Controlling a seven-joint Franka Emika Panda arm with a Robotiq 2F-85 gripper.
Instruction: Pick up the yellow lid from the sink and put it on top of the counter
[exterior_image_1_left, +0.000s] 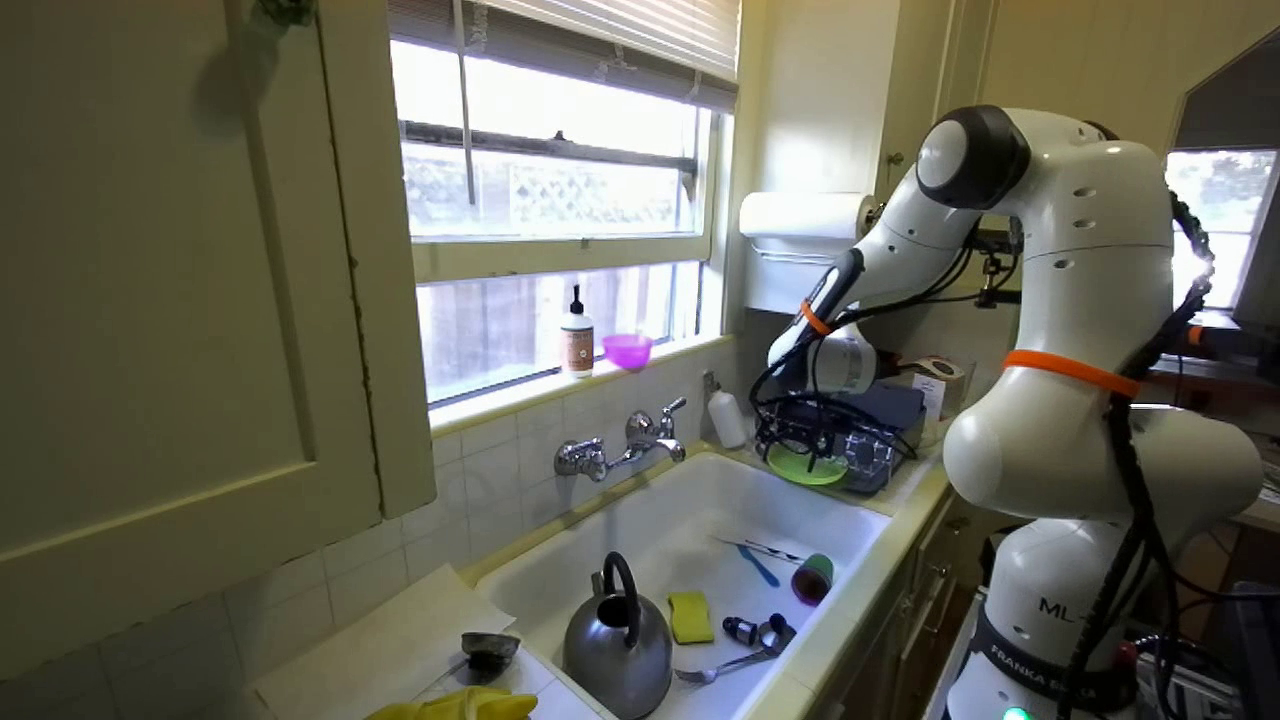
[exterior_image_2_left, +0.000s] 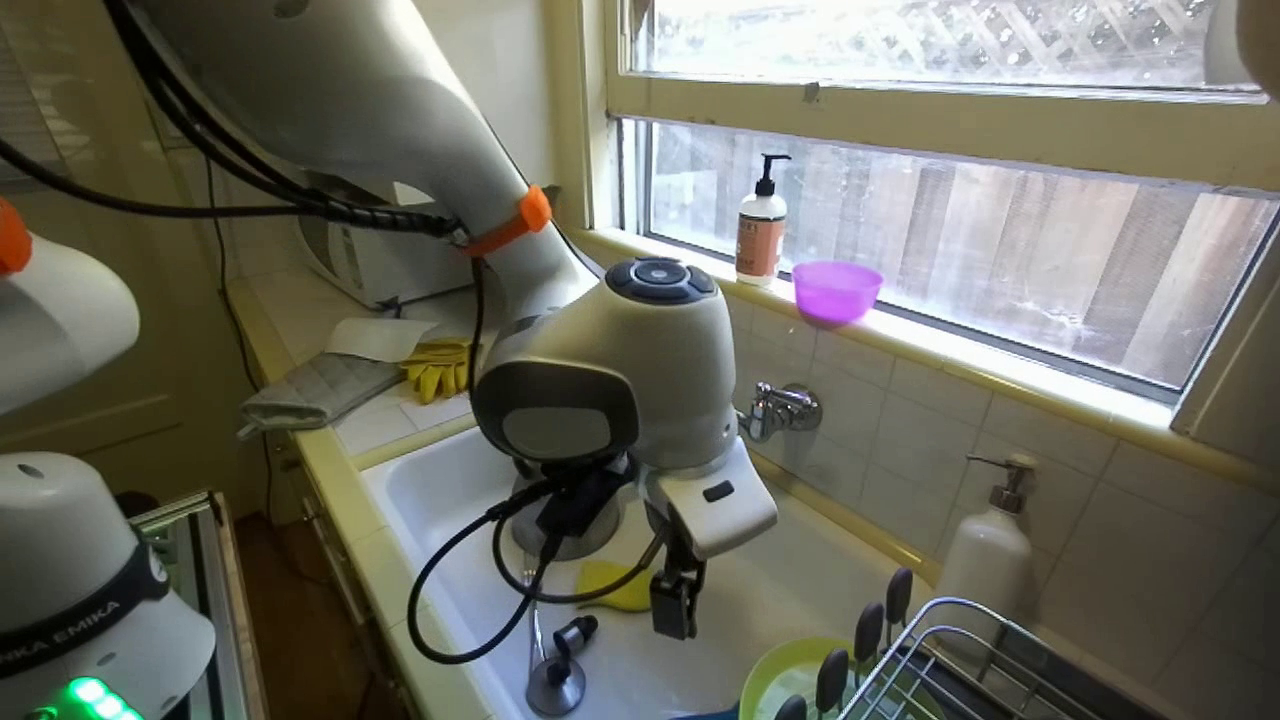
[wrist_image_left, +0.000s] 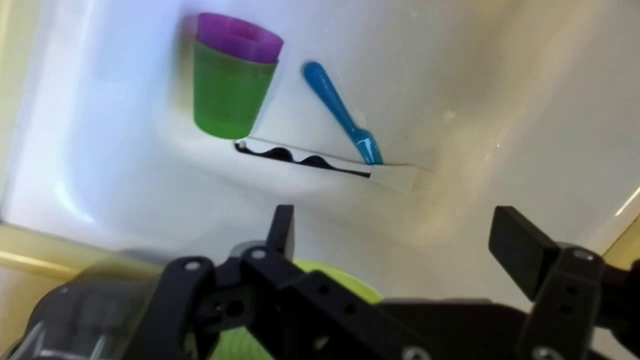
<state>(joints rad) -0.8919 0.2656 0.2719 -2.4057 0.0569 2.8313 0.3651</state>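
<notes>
My gripper (wrist_image_left: 392, 232) stands wide, its two fingers (wrist_image_left: 522, 255) well apart, with the white sink (exterior_image_1_left: 690, 505) and an edge of the yellow lid (exterior_image_1_left: 805, 470) showing past them in the wrist view. The lid is unheld and, in both exterior views, shows at the sink's end just beside the wire dish rack (exterior_image_2_left: 985, 660) (whether it rests on the counter (exterior_image_1_left: 845, 615) or leans on the rack, I cannot tell). Down in the sink a green-and-purple cup (wrist_image_left: 232, 82) lies tipped near a blue utensil (wrist_image_left: 340, 110), and a yellow sponge (exterior_image_1_left: 690, 617) lies just beside the kettle (exterior_image_1_left: 620, 655).
</notes>
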